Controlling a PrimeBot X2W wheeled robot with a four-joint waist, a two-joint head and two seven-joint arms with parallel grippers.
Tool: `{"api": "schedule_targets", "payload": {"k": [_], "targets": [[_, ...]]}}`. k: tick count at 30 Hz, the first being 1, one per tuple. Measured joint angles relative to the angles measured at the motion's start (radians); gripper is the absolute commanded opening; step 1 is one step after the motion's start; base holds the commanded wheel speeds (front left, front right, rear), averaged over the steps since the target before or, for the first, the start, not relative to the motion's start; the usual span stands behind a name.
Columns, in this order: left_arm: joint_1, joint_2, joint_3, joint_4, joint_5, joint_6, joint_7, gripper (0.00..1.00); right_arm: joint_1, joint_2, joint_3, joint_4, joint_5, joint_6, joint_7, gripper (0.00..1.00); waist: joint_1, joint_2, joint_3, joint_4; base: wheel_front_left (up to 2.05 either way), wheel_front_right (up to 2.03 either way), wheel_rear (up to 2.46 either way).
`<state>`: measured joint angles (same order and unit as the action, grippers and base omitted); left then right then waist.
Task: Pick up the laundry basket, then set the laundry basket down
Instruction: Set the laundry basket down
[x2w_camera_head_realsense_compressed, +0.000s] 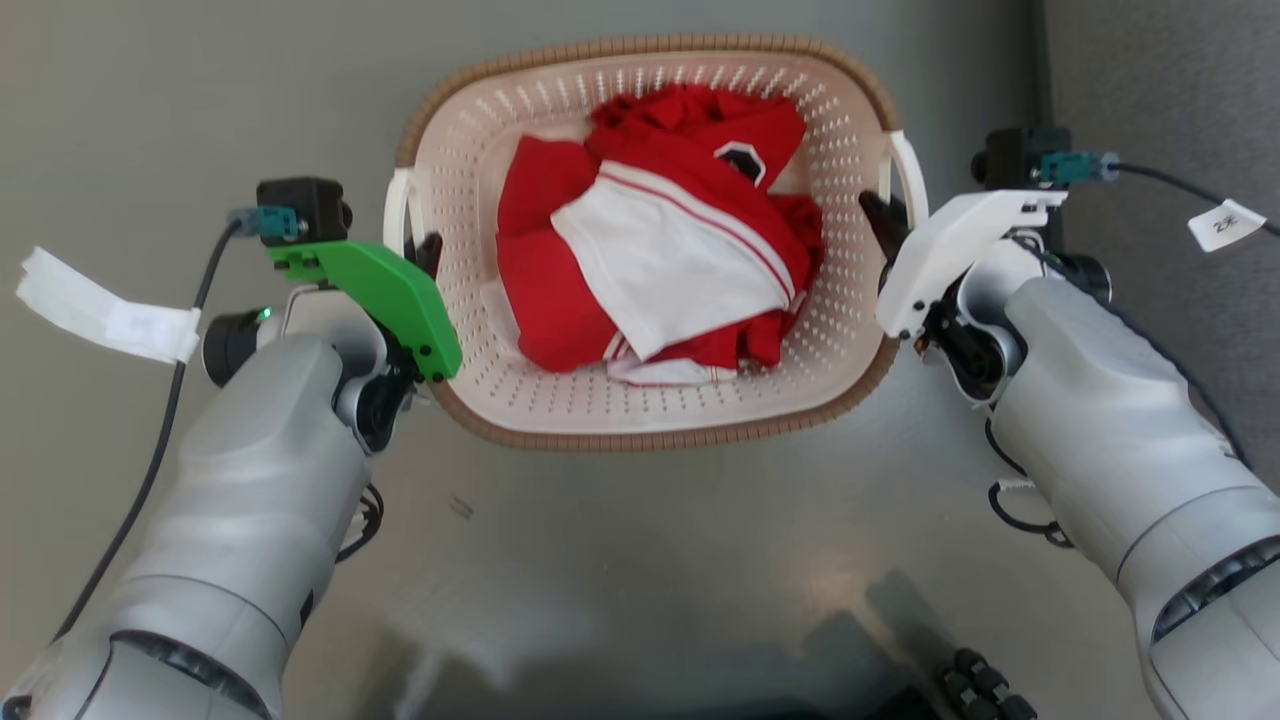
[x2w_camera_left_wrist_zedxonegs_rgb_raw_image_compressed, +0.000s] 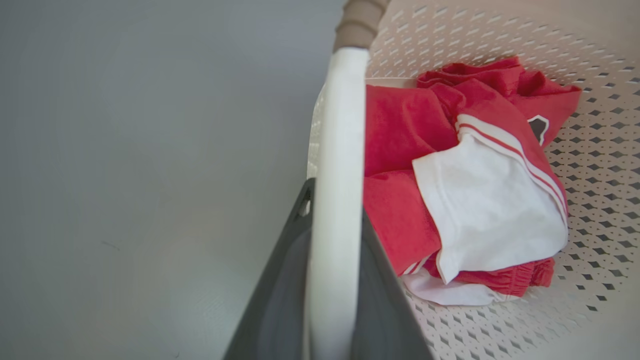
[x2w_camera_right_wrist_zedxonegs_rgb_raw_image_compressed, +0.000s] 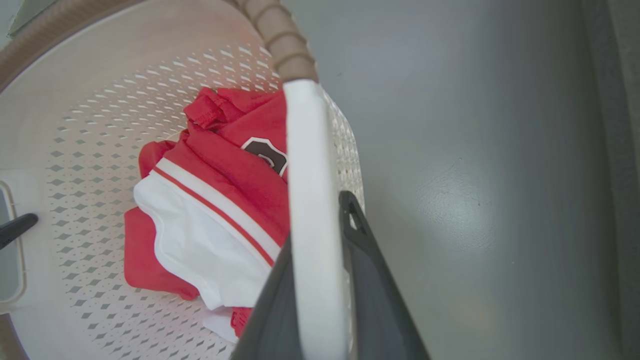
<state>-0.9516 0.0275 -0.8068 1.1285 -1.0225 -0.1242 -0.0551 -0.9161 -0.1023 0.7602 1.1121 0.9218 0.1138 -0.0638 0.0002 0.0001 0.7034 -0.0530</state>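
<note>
Red clothing (x2w_camera_head_realsense_compressed: 545, 300) sits in a crumpled heap, folds overlapping. A white piece (x2w_camera_head_realsense_compressed: 660, 270) lies on top of the red, edged with a white-and-red stripe band (x2w_camera_head_realsense_compressed: 690, 222). I see a black patch with a white outline (x2w_camera_head_realsense_compressed: 741, 160) on the red fabric at the heap's far side. More white cloth (x2w_camera_head_realsense_compressed: 660, 372) pokes out under the near edge. The floor (x2w_camera_head_realsense_compressed: 640, 560) is plain grey and glossy, with soft glare patches and one small dark scuff (x2w_camera_head_realsense_compressed: 461, 507). A darker grey strip (x2w_camera_head_realsense_compressed: 1150, 80) runs along its right side.
</note>
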Motion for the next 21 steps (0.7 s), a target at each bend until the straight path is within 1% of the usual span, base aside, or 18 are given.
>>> {"api": "schedule_targets", "payload": {"k": [11,21], "targets": [[-0.035,-0.001,-0.001,0.002,0.002,0.0,-0.044,0.0,-0.03,0.002,-0.002,0.02,0.0,0.0,-0.052,0.0,0.0,0.0,0.134,0.012,0.0,0.0,0.0],[-0.044,-0.001,-0.009,0.001,0.002,0.0,-0.066,0.0,-0.041,0.008,-0.001,0.044,0.0,0.005,-0.082,0.0,0.0,0.0,0.2,0.019,0.0,0.0,0.0]]}}
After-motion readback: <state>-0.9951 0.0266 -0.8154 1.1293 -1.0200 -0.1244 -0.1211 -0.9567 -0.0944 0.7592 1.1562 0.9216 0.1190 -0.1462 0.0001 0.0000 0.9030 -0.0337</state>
